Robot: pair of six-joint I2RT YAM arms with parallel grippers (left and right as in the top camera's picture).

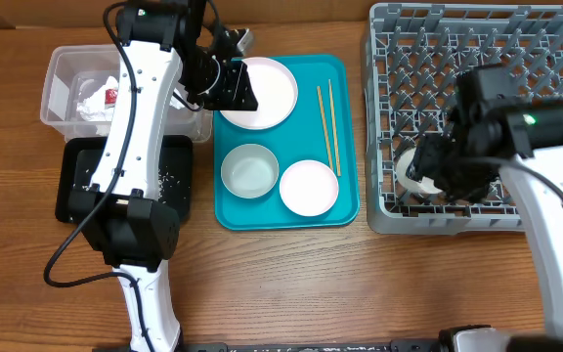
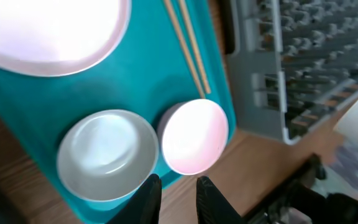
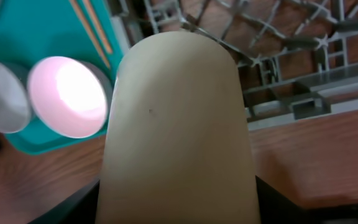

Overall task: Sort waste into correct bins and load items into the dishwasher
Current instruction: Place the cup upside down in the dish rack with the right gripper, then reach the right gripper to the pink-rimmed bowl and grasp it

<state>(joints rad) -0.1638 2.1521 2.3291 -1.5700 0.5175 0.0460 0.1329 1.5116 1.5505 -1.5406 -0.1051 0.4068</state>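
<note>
My right gripper is letting go of the small white cup, low over the front left part of the grey dish rack. My left gripper hovers over the teal tray, its fingers a narrow gap apart with nothing between them. On that tray lie the round white plate, two white bowls and two chopsticks.
The clear tub at the far left holds crumpled napkins and a bit of red wrapper. In front of it the black tray has rice grains scattered on it. The left arm crosses above both bins.
</note>
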